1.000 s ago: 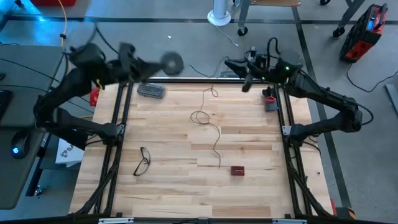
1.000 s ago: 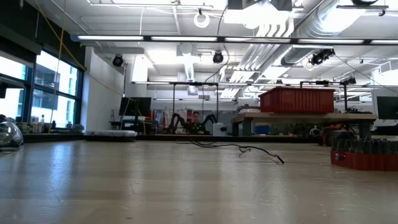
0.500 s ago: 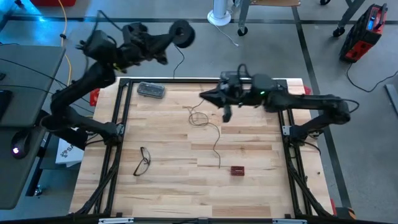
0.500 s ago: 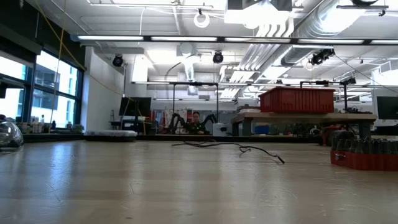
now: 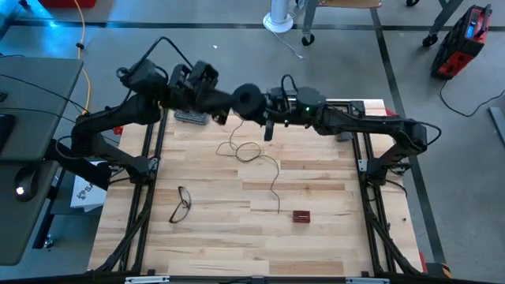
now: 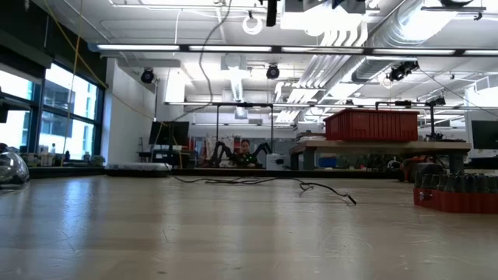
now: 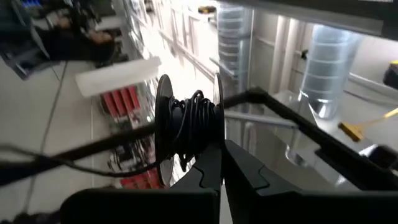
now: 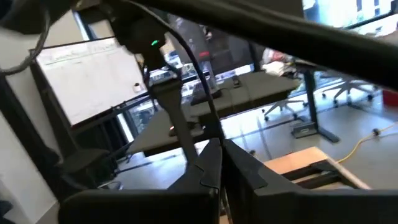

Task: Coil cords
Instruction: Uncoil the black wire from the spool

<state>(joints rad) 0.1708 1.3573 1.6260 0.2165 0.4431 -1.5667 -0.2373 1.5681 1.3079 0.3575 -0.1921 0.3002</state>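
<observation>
Reel (image 5: 248, 101) now mid-table, left gripper (image 5: 233, 100) clamped, right gripper (image 5: 268, 126) adjacent

The left gripper (image 5: 235, 101) shows from above, just left of the reel; the wire (image 6: 204, 54) leaves the low view's top edge.

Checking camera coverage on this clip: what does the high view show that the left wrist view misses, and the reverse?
Only the high view shows the wire trailing in loops across the table, the eyeglasses and the right tool. Only the left wrist view shows wire already wound around the reel's core. Both show the reel held by the left tool.
</observation>
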